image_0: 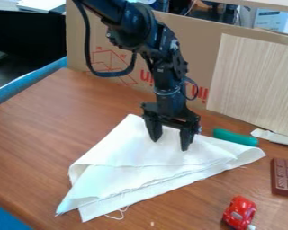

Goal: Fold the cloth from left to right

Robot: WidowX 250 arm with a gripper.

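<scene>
The black gripper (pixel 169 138) hangs pointing down over the upper part of the white cloth (pixel 152 157), its two fingers apart with white fabric visible between and below them. Whether the fingertips touch the fabric I cannot tell. The cloth lies on the wooden table in a partly folded, roughly triangular shape, with layered edges along its lower right side, a curled left corner and loose threads at the bottom.
A green object (pixel 235 137) lies just right of the cloth's upper edge, with a white-handled item (pixel 275 137) beyond it. At the right are a brown chocolate bar (pixel 283 178) and a red toy car (pixel 240 212). Cardboard (pixel 200 49) stands along the back.
</scene>
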